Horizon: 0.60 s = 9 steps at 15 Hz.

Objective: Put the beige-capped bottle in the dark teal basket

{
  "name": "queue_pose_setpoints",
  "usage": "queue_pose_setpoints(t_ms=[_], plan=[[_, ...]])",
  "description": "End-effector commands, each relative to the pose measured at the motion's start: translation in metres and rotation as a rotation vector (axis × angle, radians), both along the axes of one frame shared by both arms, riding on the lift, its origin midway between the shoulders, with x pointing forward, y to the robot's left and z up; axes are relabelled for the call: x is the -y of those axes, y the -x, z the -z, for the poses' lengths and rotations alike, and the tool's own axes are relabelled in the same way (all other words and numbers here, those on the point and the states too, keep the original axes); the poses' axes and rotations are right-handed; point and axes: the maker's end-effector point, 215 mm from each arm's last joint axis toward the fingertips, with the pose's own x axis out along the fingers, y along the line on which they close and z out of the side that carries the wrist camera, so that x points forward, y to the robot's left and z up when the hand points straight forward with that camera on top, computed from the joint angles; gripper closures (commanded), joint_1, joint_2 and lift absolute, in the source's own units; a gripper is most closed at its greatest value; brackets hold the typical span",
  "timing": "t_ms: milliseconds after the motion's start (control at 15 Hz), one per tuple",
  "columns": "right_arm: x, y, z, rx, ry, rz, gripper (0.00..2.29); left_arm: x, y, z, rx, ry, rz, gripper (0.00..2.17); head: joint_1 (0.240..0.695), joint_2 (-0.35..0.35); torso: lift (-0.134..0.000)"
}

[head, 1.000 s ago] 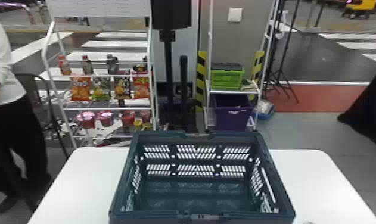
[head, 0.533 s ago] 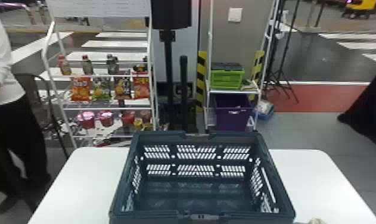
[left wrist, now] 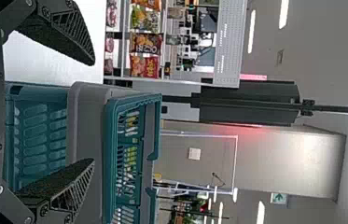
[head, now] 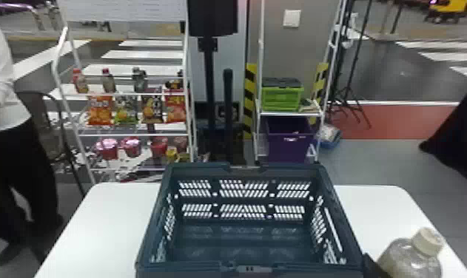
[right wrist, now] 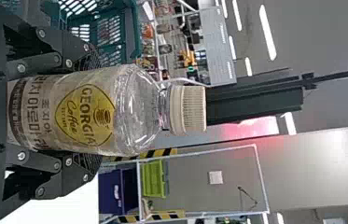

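Beige-capped bottle (head: 410,260) held beside the basket

In the left wrist view, the left gripper (left wrist: 93,112) is spread wide, the dark teal basket (head: 191,269) beyond its fingers. To the basket's right, near its front corner, the right gripper (head: 372,267) grips the bottle's body, a finger on either side. The bottle sits between them, outside the basket, cap up and leaning slightly.

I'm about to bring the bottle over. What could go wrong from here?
The right gripper holds the beige-capped bottle beside the dark teal basket; moving it left without enough lift might catch the basket's right rim or shove the basket. The fingers grip the lower body, leaving the cap end free, so a knock there could tip or twist the bottle.
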Motion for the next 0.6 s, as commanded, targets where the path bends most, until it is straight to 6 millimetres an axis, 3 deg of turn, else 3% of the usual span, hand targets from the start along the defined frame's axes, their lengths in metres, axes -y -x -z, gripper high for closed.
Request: queue_pose_setpoints(t_ms=[0,200,533], plan=[[0.008,-0.024,0.003,-0.09,-0.002,-0.024,2.22,0.0,0.0,0.001,-0.003,0.0,-0.001,0.15,0.499,0.0,0.0],[-0.01,-0.053,-0.007,-0.16,-0.003,-0.086,2.22,-0.001,0.001,0.002,-0.006,0.0,-0.003,0.15,0.499,0.0,0.0],[-0.049,-0.093,0.008,-0.392,0.063,-0.212,2.22,-0.006,0.001,0.006,-0.015,0.003,-0.013,0.15,0.499,0.0,0.0]])
